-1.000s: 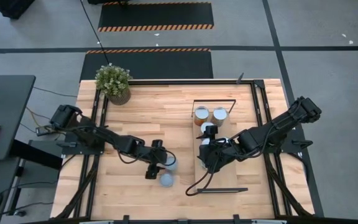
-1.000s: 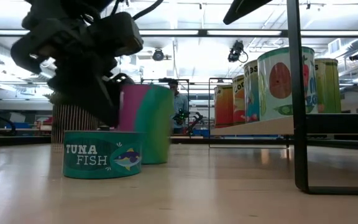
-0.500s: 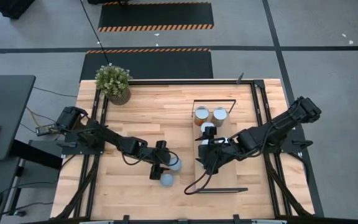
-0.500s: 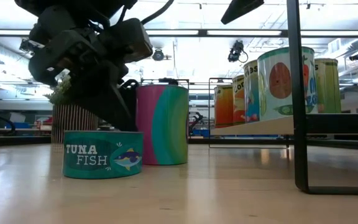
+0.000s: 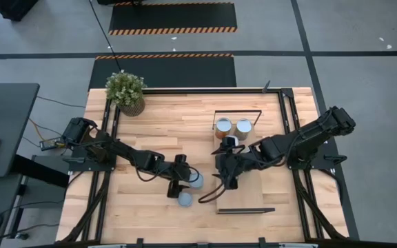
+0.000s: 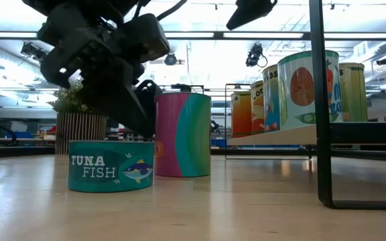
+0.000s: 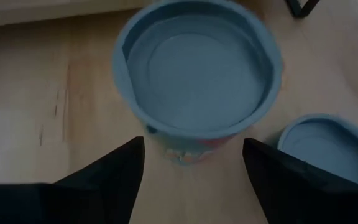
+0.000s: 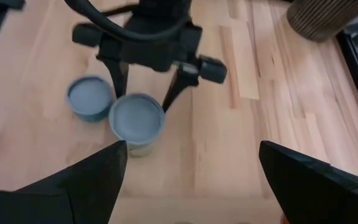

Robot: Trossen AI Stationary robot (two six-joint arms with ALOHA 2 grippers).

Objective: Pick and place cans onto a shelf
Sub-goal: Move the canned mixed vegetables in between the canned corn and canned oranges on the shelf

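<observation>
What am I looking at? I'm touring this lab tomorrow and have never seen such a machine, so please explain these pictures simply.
It is a robot with two dark arms at a wooden table. One picture looks straight down, one sits at table-top height, two come from cameras on the wrists. On the table stand a tall can, a flat tuna can, a potted plant and a low shelf carrying several cans. The left arm's jaws are open on either side of the tall can, not closed on it. The right arm's jaws, by the shelf's edge, are open and hold nothing.
</observation>
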